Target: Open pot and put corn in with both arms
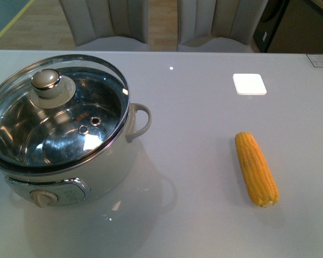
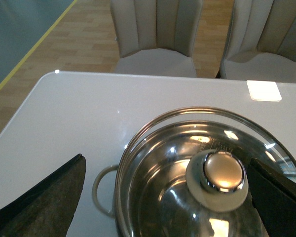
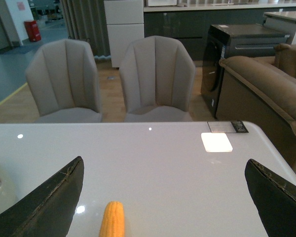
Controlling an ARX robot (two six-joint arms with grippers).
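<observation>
The white pot (image 1: 110,166) stands at the table's left, closed by a glass lid (image 1: 91,102) with a cream and steel knob (image 1: 46,80). Its cream control knob (image 1: 43,198) faces front. The yellow corn (image 1: 256,168) lies on the table at the right, apart from the pot. Neither arm shows in the front view. My left gripper (image 2: 170,197) is open above the lid, its jaws wide but still short of the lid knob (image 2: 223,173). My right gripper (image 3: 165,197) is open and empty above the table, with the corn well below its jaws.
A bright white square (image 1: 249,84) shows on the table at the back right. Two beige chairs (image 1: 105,21) stand beyond the far edge. A sofa (image 3: 266,94) and dark cabinet stand to the right of the table. The pot's loop handle (image 1: 141,121) sticks out toward the corn.
</observation>
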